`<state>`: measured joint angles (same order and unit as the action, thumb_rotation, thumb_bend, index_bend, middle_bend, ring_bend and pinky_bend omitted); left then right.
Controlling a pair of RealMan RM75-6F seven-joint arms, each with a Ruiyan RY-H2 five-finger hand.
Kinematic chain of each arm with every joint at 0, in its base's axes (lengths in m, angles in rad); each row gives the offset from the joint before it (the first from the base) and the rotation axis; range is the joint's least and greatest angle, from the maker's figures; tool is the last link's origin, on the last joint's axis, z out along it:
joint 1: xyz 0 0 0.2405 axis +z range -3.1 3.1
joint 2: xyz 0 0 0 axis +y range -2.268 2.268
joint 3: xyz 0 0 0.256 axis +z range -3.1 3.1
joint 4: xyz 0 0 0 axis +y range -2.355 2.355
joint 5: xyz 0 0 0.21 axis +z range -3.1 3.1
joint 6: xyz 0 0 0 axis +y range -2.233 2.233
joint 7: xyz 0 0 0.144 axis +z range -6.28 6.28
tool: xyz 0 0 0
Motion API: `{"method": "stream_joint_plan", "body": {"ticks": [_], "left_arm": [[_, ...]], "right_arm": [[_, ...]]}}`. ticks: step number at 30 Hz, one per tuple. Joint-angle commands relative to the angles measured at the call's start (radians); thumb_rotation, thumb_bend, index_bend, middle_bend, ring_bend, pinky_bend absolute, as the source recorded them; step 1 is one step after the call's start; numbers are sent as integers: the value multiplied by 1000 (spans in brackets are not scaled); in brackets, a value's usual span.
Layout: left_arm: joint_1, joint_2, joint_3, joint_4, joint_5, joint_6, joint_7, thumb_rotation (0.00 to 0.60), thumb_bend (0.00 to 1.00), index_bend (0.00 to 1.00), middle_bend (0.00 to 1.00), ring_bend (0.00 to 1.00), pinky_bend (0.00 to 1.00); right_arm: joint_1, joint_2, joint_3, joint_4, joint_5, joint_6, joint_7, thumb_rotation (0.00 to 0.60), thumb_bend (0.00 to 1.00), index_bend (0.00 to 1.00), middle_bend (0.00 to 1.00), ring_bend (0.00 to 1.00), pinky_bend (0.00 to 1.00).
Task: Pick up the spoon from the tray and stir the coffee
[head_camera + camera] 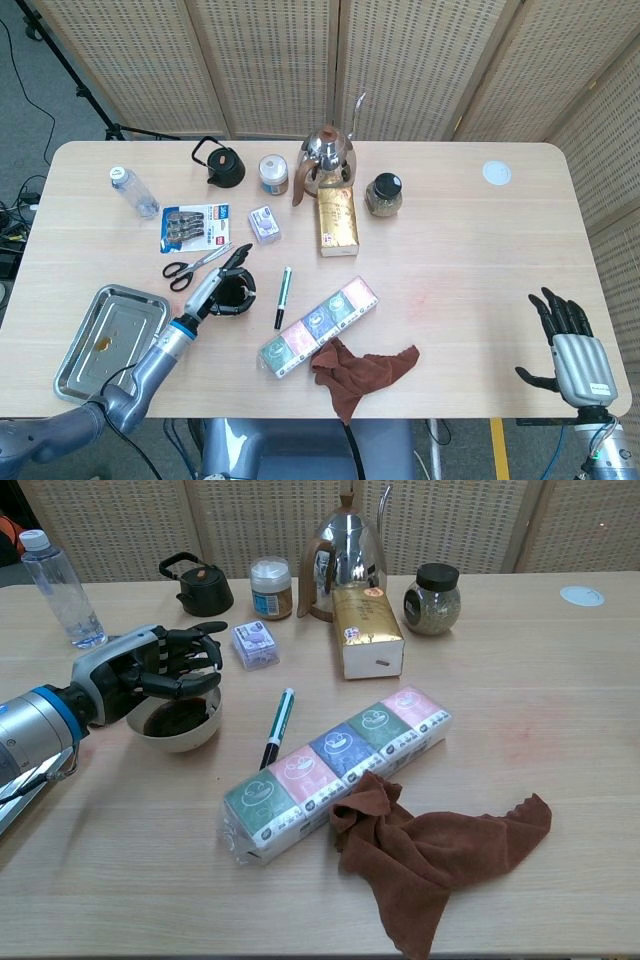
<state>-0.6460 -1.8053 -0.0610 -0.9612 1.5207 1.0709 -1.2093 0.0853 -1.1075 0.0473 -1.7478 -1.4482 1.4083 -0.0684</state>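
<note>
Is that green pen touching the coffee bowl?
Apart. The chest view shows bare table between the pen and the bowl.

Wooden table (460,250) carries tray (75,350); coffee bowl (180,738); pen (278,727); brown cloth (440,855).

Head view looks straight down on the table (450,230); chest view sits low, close, sharing its centre.

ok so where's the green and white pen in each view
Head view: the green and white pen lies left of centre, just right of the white coffee bowl.
Chest view: the pen lies left of centre, again right of the bowl.
Shared landmark: the pastel tissue multipack, beside the pen's lower end.
</note>
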Motion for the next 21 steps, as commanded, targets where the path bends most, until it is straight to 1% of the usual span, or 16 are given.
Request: {"method": "stream_joint_plan", "body": {"ticks": [1, 6, 8, 9, 10, 11, 12, 14, 16, 17, 18, 21], "left_arm": [[19, 8, 24, -11, 19, 24, -23, 600, 420, 640, 0, 0, 0], [22, 4, 33, 7, 23, 22, -10, 600, 402, 640, 0, 0, 0], [24, -1, 31, 16, 24, 32, 8, 600, 339, 631, 0, 0, 0], [26, -2, 31, 18, 26, 39, 15, 600, 309, 611, 0, 0, 0], [27, -3, 31, 20, 29, 46, 22, 600, 257, 554, 0, 0, 0], [28, -3, 31, 21, 31, 52, 28, 600, 201, 466, 0, 0, 0], [30, -3, 29, 23, 33, 61, 35, 600, 163, 399, 0, 0, 0], [33, -1, 27, 21, 37, 79, 49, 600, 52, 210, 0, 0, 0], [37, 8, 24, 9, 44, 104, 70, 600, 6, 88, 0, 0, 0], [39, 13, 23, 2, 45, 112, 77, 600, 0, 37, 0, 0, 0], [43, 21, 22, -8, 49, 126, 92, 600, 0, 16, 0, 0, 0], [54, 49, 24, -36, 58, 157, 157, 600, 0, 0, 0, 0, 0]], "right_arm": [[1, -1, -1, 0, 0, -3, -3, 600, 0, 0, 0, 0, 0], [2, -2, -1, -1, 2, -4, -7, 600, 0, 0, 0, 0, 0], [2, -2, -1, -2, 2, -4, -6, 600, 0, 0, 0, 0, 0], [2, -2, 0, -2, 3, -3, -6, 600, 0, 0, 0, 0, 0], [2, -2, 0, -2, 3, -3, -6, 600, 0, 0, 0, 0, 0], [2, -2, 0, -2, 3, -3, -5, 600, 0, 0, 0, 0, 0], [2, -1, 0, -3, 3, -4, -4, 600, 0, 0, 0, 0, 0], [2, 0, 0, -4, 2, -3, -2, 600, 0, 0, 0, 0, 0], [2, 2, 0, -6, 0, -1, 0, 600, 0, 0, 0, 0, 0], [1, 2, 0, -6, -1, -1, 1, 600, 0, 0, 0, 0, 0], [1, 3, -1, -7, -3, 0, 1, 600, 0, 0, 0, 0, 0], [1, 4, -2, -9, -6, 1, 3, 600, 0, 0, 0, 0, 0]]}}
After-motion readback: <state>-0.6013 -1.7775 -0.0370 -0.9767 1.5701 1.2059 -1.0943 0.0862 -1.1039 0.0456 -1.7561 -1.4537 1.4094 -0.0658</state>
